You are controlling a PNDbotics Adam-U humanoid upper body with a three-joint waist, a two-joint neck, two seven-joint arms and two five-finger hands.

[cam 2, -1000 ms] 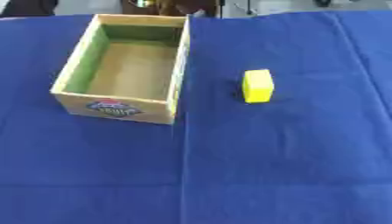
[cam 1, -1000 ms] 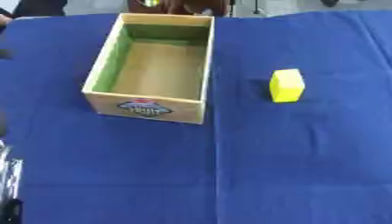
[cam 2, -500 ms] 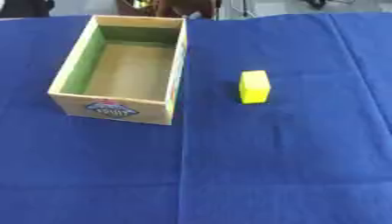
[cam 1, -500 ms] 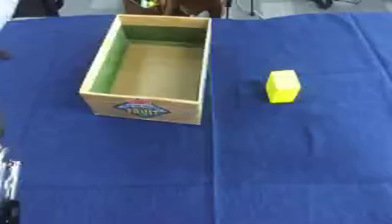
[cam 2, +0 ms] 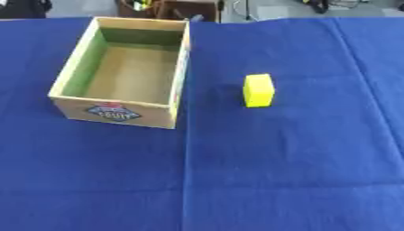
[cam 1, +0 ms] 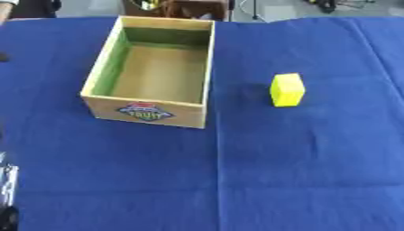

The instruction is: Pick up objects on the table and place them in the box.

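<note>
A small yellow block [cam 1: 286,90] stands upright on the blue cloth [cam 1: 260,171], to the right of the box and apart from it. The open wooden box [cam 1: 146,111] has a green inner wall and a fruit label on its front; I see nothing inside it. At the lower left edge of the left eye view a thin silver and black strip of my left hand [cam 1: 6,189] shows, far from both the block and the box. My right hand shows in neither view.
The blue cloth covers the whole table, with a fold line running down its middle. Dark furniture and clutter [cam 1: 177,6] stand beyond the far edge, behind the box.
The whole picture has shifted slightly left, so the camera has moved. The block and the box stand as before. Less of my left hand shows at the lower left edge.
</note>
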